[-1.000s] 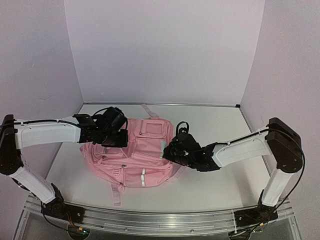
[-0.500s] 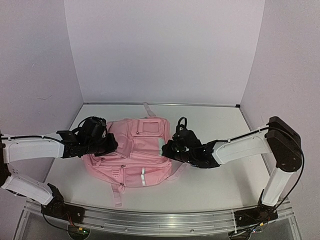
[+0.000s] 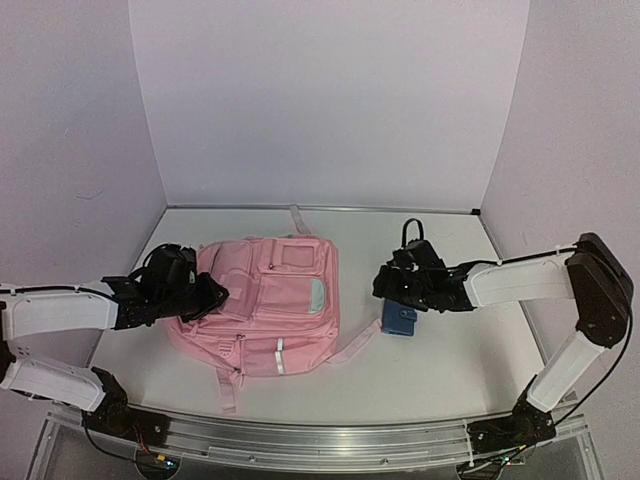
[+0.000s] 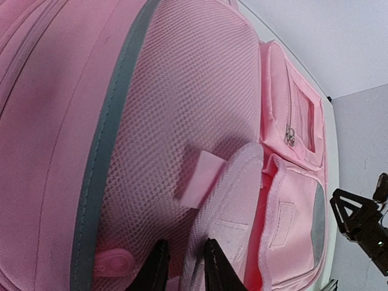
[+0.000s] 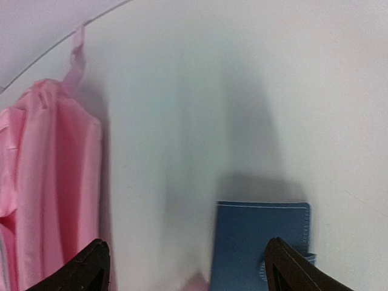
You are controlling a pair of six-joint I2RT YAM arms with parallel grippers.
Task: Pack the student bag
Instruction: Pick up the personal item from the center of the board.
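Observation:
The student bag [image 3: 270, 295] lies flat on the table, front pockets up; it is pink with grey-green trim. My left gripper [image 3: 207, 294] is at its left edge. In the left wrist view the student bag [image 4: 182, 91] fills the frame, and my left gripper [image 4: 182, 273] has its jaws a narrow way apart with a fold of pale padded strap [image 4: 233, 194] between them. My right gripper [image 3: 388, 287] hovers right of the bag, open and holding nothing. A blue wallet [image 3: 400, 320] lies on the table just below it. In the right wrist view the wallet [image 5: 260, 239] sits under the right finger of my right gripper [image 5: 191, 276].
The white table [image 3: 450, 370] is walled at the back and on both sides. One bag strap [image 3: 297, 218] trails toward the back wall, another strap [image 3: 228, 385] toward the metal rail [image 3: 300, 435] at the front edge. The bag's side [image 5: 48, 182] is left of the right gripper.
The bag has slid left with the left gripper, whose jaws have parted slightly. The right gripper let go of the bag, opened wide and drew back right; the blue wallet now shows.

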